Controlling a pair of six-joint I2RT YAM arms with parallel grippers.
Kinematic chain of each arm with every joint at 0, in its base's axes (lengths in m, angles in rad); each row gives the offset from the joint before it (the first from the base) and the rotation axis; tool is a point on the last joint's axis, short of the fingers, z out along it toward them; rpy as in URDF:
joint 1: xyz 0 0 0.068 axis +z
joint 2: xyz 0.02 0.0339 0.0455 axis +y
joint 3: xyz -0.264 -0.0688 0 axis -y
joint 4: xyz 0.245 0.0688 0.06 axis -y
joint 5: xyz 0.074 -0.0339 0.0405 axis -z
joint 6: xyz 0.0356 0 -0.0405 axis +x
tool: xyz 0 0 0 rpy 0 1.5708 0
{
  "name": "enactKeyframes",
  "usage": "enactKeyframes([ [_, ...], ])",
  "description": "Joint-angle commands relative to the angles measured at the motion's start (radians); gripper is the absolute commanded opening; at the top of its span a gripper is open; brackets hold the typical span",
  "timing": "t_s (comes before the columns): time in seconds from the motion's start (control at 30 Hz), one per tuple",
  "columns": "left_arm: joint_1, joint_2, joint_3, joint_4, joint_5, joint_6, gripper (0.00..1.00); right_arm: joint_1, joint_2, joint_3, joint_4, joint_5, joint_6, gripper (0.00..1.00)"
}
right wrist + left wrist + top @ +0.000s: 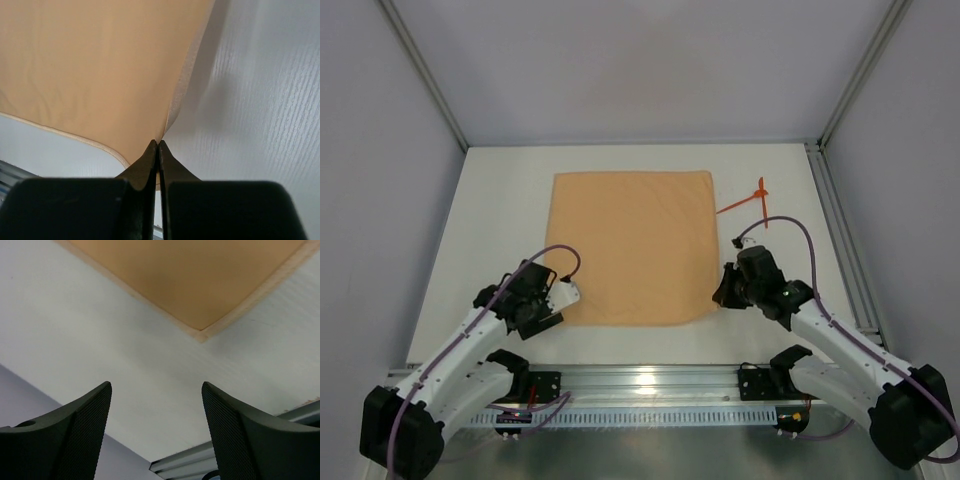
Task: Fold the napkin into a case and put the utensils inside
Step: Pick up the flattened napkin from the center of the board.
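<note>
The peach-orange napkin (632, 245) lies spread flat in the middle of the white table. Two thin orange-red utensils (745, 201) lie crossed just beyond its far right corner. My right gripper (723, 287) sits at the napkin's near right corner. In the right wrist view this gripper (158, 145) is shut on the napkin (90, 65), whose edge is lifted slightly. My left gripper (567, 296) hovers at the near left corner. In the left wrist view it (156, 390) stands open with nothing between its fingers, and the napkin's corner (200, 330) lies a little ahead.
A metal rail (650, 385) runs along the table's near edge between the arm bases. An aluminium frame rail (840, 240) borders the right side. Grey walls close in the left, right and back.
</note>
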Motion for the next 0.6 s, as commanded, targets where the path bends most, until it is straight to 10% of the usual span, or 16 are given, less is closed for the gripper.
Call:
enactKeyframes([
  [0.0,-0.037,-0.002,0.052,-0.1,0.196,-0.012,0.76,-0.002,0.02,-0.013,0.066,0.009,0.013,0.03],
  [0.57,-0.079,0.116,-0.155,0.292,0.098,0.158,0.63,-0.028,0.079,-0.019,0.061,0.029,-0.011,0.03],
])
